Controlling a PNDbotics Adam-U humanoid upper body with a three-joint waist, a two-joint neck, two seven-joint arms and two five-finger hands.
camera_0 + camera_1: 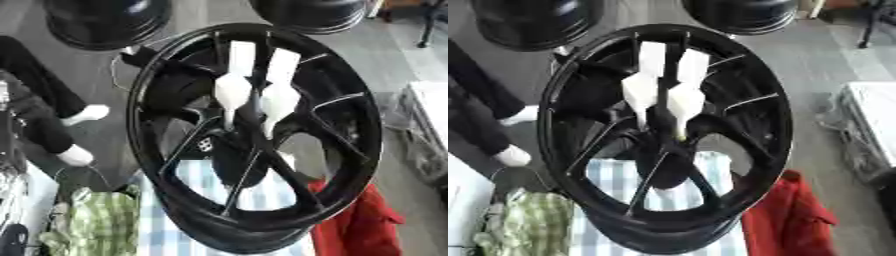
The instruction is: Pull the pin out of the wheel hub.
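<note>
Step in hand: judging by the scene, the approach before the grasp; nothing has hold of a pin yet
Wheel hub: the black wheel hub (354, 150) fills the centre of the frame, tilted, with its open face and spokes turned up toward the camera
Pins: two white pieces stand side by side in the upper middle of the wheel, the left pin (234, 92) and the right pin (278, 97); each is flat and broad at the top, swells lower down, then narrows to a thin tip near the centre where the spokes meet
Hands: neither robot hand can be made out, so whether the fingers are released or clenched cannot be told; a dark mass behind the left spokes is too unclear to name
Pin relative to fingers: no fingers show near either pin; both stand free
Next move calls for: probably bringing a hand over the rim, closing on the broad upper end of one pin and drawing it out along its length, clear of the spokes
Surroundings: a blue checked cloth (179, 240) under the wheel, a red cloth (359, 225) lower right, a green checked cloth (101, 225) lower left
</note>
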